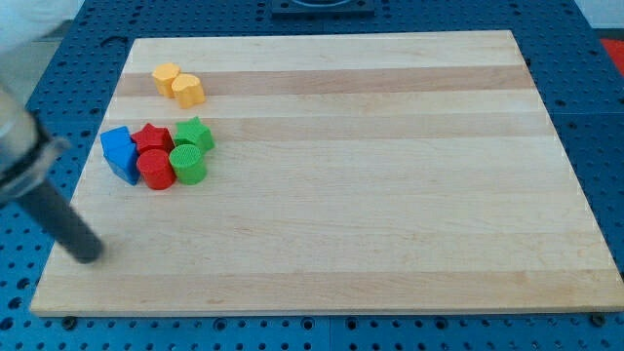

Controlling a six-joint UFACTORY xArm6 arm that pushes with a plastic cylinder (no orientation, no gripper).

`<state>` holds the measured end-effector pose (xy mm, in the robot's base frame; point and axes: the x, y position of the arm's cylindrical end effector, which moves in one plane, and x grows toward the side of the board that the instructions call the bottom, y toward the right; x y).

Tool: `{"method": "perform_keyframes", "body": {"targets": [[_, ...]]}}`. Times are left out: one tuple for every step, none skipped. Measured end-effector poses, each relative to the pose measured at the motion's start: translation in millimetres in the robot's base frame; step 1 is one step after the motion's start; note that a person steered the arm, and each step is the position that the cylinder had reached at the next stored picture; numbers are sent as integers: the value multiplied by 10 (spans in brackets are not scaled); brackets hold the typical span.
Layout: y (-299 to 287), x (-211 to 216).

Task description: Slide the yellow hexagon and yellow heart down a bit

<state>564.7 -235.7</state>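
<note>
The yellow hexagon [166,77] and the yellow heart [187,90] touch each other near the board's top left corner, the hexagon up and to the left of the heart. My tip [89,253] is at the board's left edge, well below the yellow pair and below the other blocks. The rod runs up and to the left from the tip out of the view. It touches no block.
A cluster sits just below the yellow pair: a blue block [121,153], a red star [152,138], a red cylinder [155,169], a green star [195,133] and a green cylinder [187,164]. The wooden board [390,195] lies on a blue perforated table.
</note>
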Motion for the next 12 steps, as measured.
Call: {"method": "perform_keyframes", "body": {"targets": [[790, -234], [1330, -764], [1700, -1326], [1909, -1854], [1543, -2522], [1041, -3077], [386, -3178], [-185, -2881], [-445, -2470], [-471, -2262], [-557, -2511], [-596, -2994]]}}
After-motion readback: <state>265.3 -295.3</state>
